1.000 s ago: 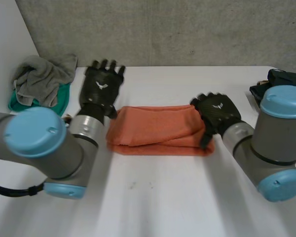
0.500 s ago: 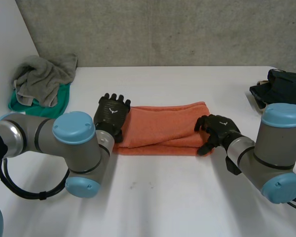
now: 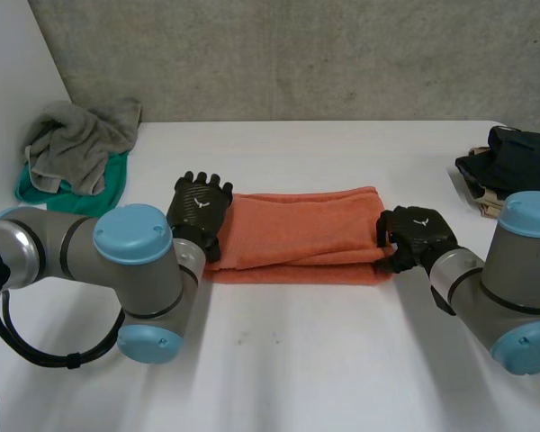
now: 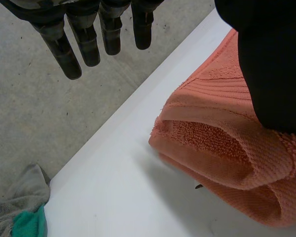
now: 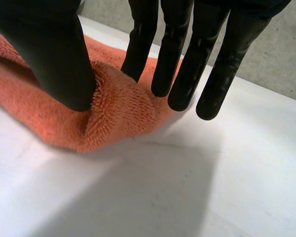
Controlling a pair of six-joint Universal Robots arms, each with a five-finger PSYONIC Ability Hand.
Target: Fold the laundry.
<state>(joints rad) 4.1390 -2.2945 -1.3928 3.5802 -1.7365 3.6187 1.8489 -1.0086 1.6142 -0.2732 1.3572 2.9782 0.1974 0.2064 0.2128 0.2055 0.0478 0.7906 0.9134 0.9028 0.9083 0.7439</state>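
Left hand (image 3: 198, 205) flat, fingers straight, at left end of folded terry towel (image 3: 297, 229), right hand (image 3: 416, 236) pinching its fluffy right end, white table (image 3: 342, 360)

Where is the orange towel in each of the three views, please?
Head view: orange towel mid-table, between left robot hand and right robot hand.
Left wrist view: folded end at that hand's thumb.
Right wrist view: end pinched by the right robot hand.
Shared landmark: white table.
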